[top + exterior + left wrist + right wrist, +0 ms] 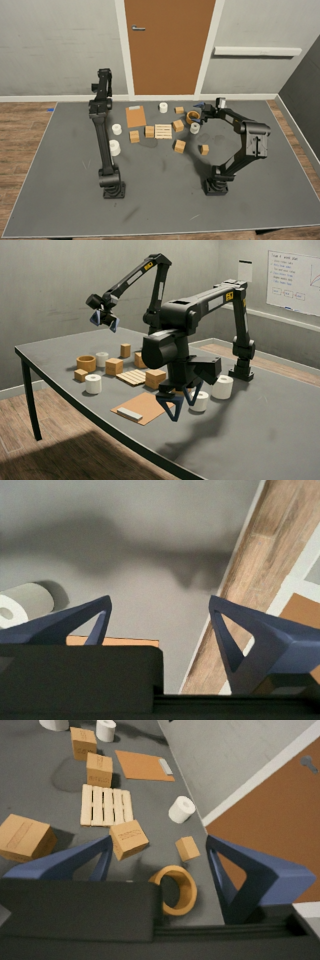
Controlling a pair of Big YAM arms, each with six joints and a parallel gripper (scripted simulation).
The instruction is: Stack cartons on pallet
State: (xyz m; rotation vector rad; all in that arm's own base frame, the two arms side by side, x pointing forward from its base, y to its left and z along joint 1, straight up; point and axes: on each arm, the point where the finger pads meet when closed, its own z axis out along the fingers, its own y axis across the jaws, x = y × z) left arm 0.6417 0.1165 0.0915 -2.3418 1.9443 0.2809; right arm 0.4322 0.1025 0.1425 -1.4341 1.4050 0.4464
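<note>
1. The blue-fingered black right gripper (pixel 196 112) (pixel 105 327) (pixel 159 840) is spread wide and grips nothing. In the top view it is right of centre, above and near the orange-brown round ring (pixel 188 119) (pixel 86 365) (pixel 188 892).

2. The blue-fingered black left gripper (pixel 94 87) (pixel 183 412) (pixel 160 600) is also released, with nothing between its fingers. It hangs at the lower middle of the exterior view.

3. Farther out, the pale slatted wooden pallet (pixel 163 126) (pixel 133 376) (pixel 87 805) is near the middle of the top view and bears no carton.

4. Around it are the four brown cardboard cubes: the upper-right carton (pixel 178 125) (pixel 114 366) (pixel 129 839), the lower-right carton (pixel 179 146) (pixel 140 360) (pixel 25 837), the near-left carton (pixel 149 131) (pixel 155 378) (pixel 99 769) and the far-left carton (pixel 134 136) (pixel 182 392) (pixel 83 743). Their bottom numbers are hidden.

5. I judge that reading these numbers comes first. The right gripper should descend square to the upper-right carton's sides, close gently, lift slightly and tip it until its base faces a camera.

6. It should then return the same face down. The near-left carton needs careful finger room beside the pallet; a careless finger could push either one.
</note>
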